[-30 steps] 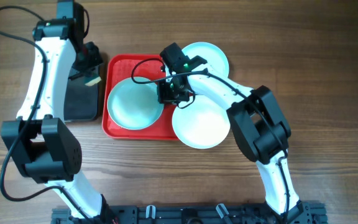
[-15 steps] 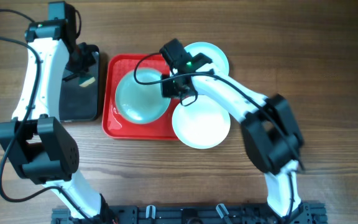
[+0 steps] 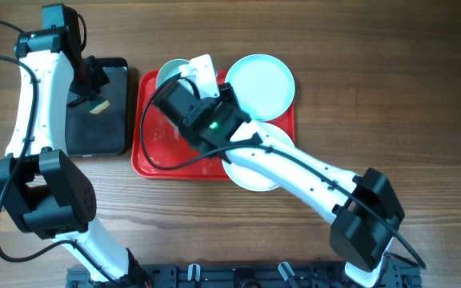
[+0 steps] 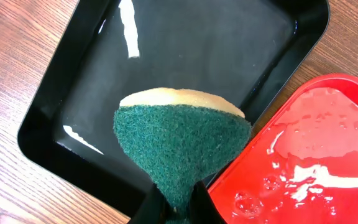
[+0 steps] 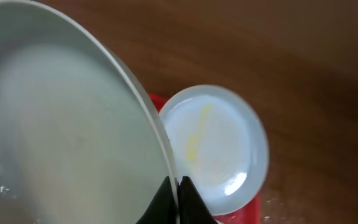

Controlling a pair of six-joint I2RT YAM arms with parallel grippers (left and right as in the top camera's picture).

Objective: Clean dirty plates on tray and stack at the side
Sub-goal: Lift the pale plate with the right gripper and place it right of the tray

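Note:
The red tray [image 3: 154, 152] lies at mid-table, wet. My right gripper [image 5: 179, 200] is shut on the rim of one plate [image 5: 61, 124] and holds it tilted up above the tray's far left part [image 3: 170, 72]. A second plate [image 3: 261, 84] with a yellow smear [image 5: 197, 134] lies on the tray's far right corner. A third plate [image 3: 250, 174] lies at the tray's near right edge, mostly hidden under my right arm. My left gripper [image 4: 178, 206] is shut on a green and yellow sponge [image 4: 182, 143] above the black bin [image 4: 166, 50].
The black bin [image 3: 110, 136] stands just left of the tray and holds water. The tray's wet corner shows in the left wrist view [image 4: 316, 143]. My right arm [image 3: 294, 164] crosses over the tray's right half. Bare wooden table [image 3: 390, 80] lies all round.
My right gripper has lifted the plate off the tray and tipped it up, moving toward the tray's far left. My left arm has drifted left with the sponge over the bin.

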